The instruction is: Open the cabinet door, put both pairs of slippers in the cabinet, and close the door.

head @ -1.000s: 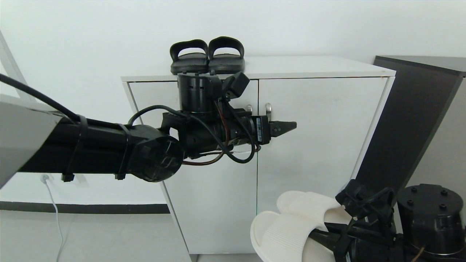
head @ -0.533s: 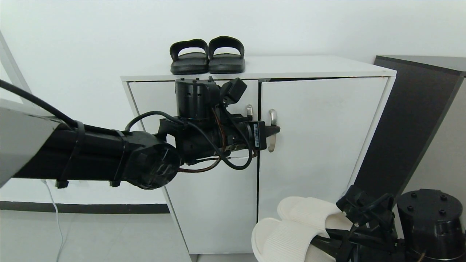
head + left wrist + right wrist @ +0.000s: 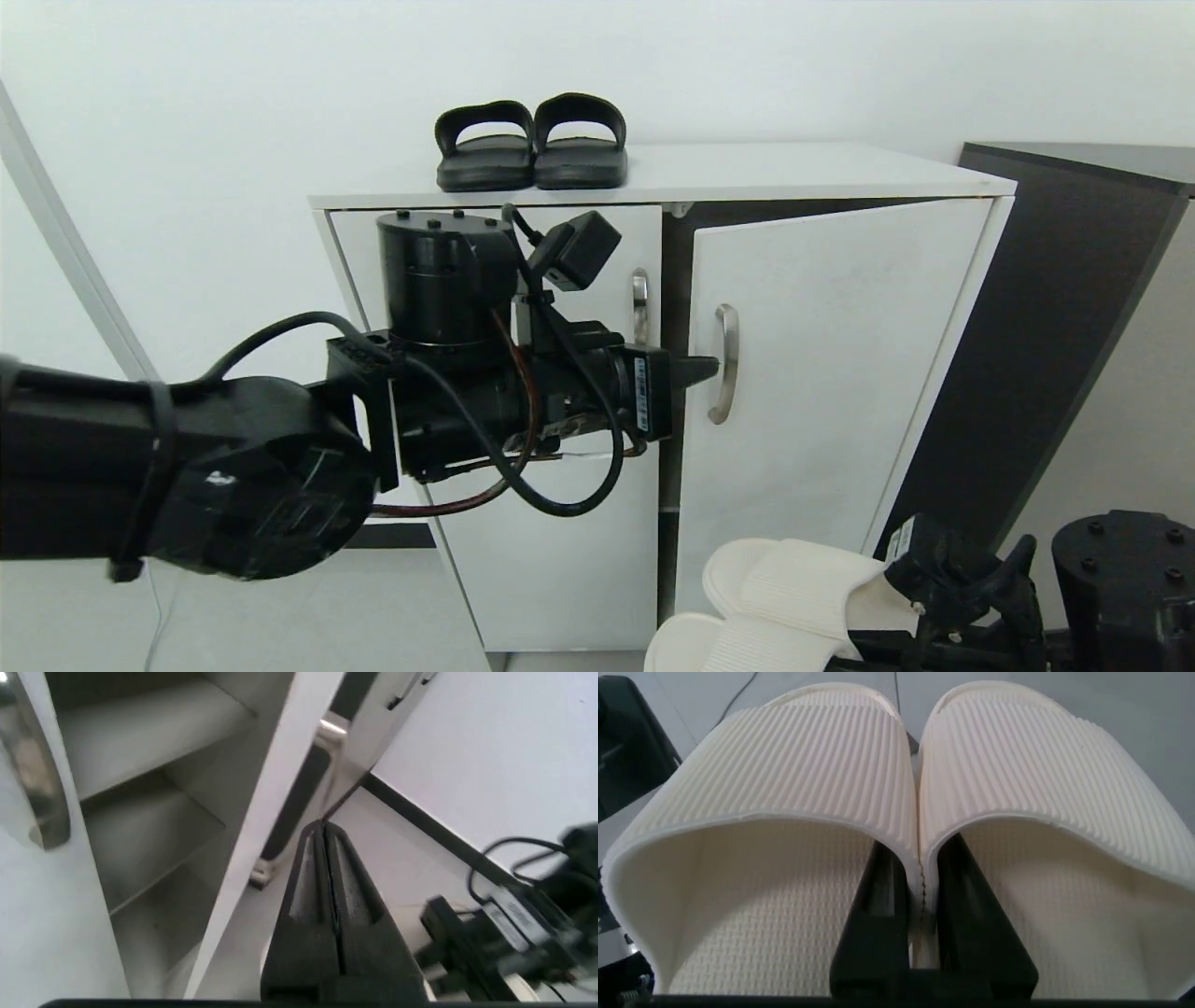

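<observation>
head view: left tool (image 3: 698, 371) closed on nothing, its tip free beside the handle (image 3: 723, 364) of the right door (image 3: 831, 373). door ajar, a dark gap at its inner edge. black slippers (image 3: 532, 149) sit side by side on the cabinet top (image 3: 794, 168). white slippers (image 3: 784, 588) are held low, in front of the cabinet.

left wrist view: fingers pressed flat together. bare shelves (image 3: 159, 719) lie beyond the door edge.

right wrist view: right tool (image 3: 922, 905) pinches the adjoining strap walls of both white slippers, so the pair travels as one.

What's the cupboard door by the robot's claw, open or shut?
Partly open. A dark gap shows between the right door and the left door, and the left wrist view looks in at the shelves.
</observation>
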